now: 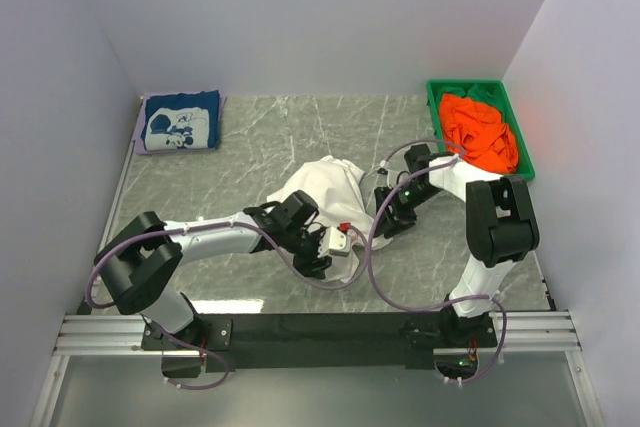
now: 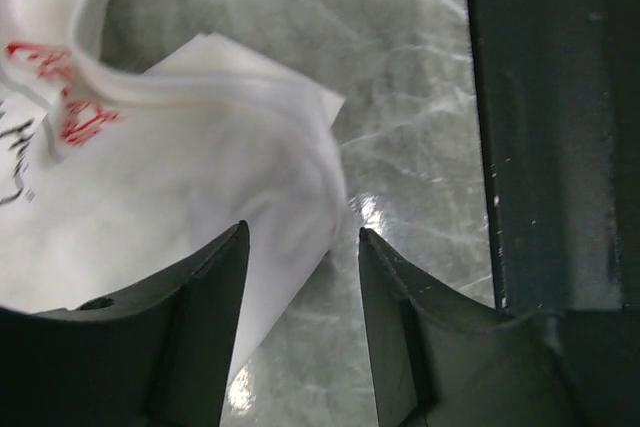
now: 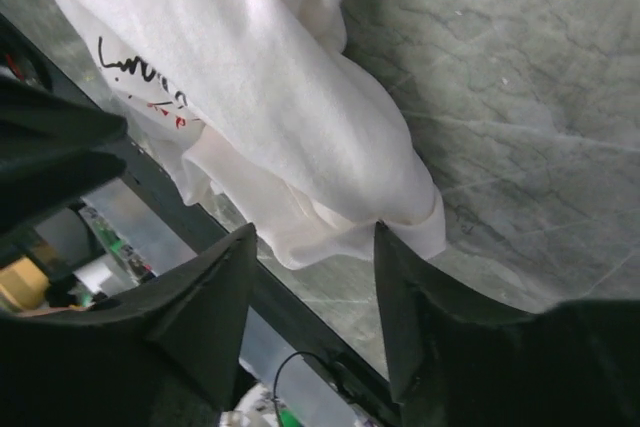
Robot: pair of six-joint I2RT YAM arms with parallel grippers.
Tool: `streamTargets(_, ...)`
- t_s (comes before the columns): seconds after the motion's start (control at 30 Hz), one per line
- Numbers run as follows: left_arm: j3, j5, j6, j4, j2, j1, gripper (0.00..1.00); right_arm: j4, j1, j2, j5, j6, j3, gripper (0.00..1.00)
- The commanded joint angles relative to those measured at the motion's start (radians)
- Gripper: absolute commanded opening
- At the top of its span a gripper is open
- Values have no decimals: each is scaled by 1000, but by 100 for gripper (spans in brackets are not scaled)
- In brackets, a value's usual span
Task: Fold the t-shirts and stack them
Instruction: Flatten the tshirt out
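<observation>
green bin point(image 1: 436, 99) upper right (orange shirt point(image 1: 482, 133) inside) | navy shirt point(image 1: 181, 120) upper left | white shirt point(image 1: 325, 187) crumpled centre | left gripper point(image 2: 300, 231), right gripper point(image 3: 315, 229) spread astride it

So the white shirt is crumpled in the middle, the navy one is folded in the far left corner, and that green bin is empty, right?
Not quite. The green bin is not empty: the top external view shows an orange shirt bunched inside it. The rest holds: the white shirt is crumpled in the middle and the navy shirt is folded in the far left corner.
</observation>
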Motion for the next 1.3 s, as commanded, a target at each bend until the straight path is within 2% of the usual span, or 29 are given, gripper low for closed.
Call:
streamTargets(0.0, 25, 56, 8, 63, 10, -43, 53, -1, -19, -2, -4, 4, -32, 59)
streamTargets(0.2, 22, 33, -34, 100, 48, -98, 59, 58, -21, 44, -7, 33, -48, 60)
streamTargets(0.33, 34, 5, -87, 117, 103, -102, 52, 59, -31, 87, -50, 27, -45, 47)
streamTargets(0.37, 33, -5, -93, 118, 121, -102, 49, 58, -39, 91, -65, 24, -40, 36)
streamTargets(0.4, 31, -27, -94, 115, 128, -102, 39, 49, -44, 97, -73, 13, -39, 29)
streamTargets(0.43, 28, -39, -110, 115, 129, -102, 31, 38, -51, 100, -82, 6, -34, 11)
streamTargets(0.47, 25, -53, -117, 114, 122, -102, 14, 30, -67, 102, -95, -2, -25, 0)
streamTargets(0.6, 14, -50, -156, 66, 13, -18, 1, -23, -126, 50, -109, -28, 7, 0)
streamTargets(0.67, 26, -50, -151, 5, -74, 27, 1, -40, -145, 16, -118, -33, 58, 0)
streamTargets(0.77, 94, -56, -139, -53, -156, 175, 1, -60, -156, -47, -130, -14, 162, 0)
streamTargets(0.9, 294, -99, -127, -74, -138, 337, 1, 18, -157, -71, -118, 65, 351, 0)
streamTargets(0.97, 389, -133, -146, -51, -64, 430, 1, 24, -154, -35, -110, 85, 540, 0)
streamTargets(1.0, 507, -139, -157, -43, -31, 461, 1, 15, -156, 17, -98, 87, 620, 0)
streamTargets(1.03, 576, -145, -186, -32, 47, 489, 1, 15, -157, 42, -66, 90, 771, 0)
streamTargets(1.13, 882, -150, -228, -15, 202, 576, 1, 71, -163, 84, 35, 102, 1002, 0)
streamTargets(1.17, 960, -142, -235, -14, 236, 599, 1, 113, -166, 84, 58, 127, 1050, 0)
streamTargets(1.2, 1117, -139, -242, -15, 268, 607, 1, 122, -171, 82, 74, 133, 1099, 0)
streamTargets(1.27, 1267, -122, -266, -11, 341, 622, 1, 138, -173, 65, 111, 185, 1231, 0)
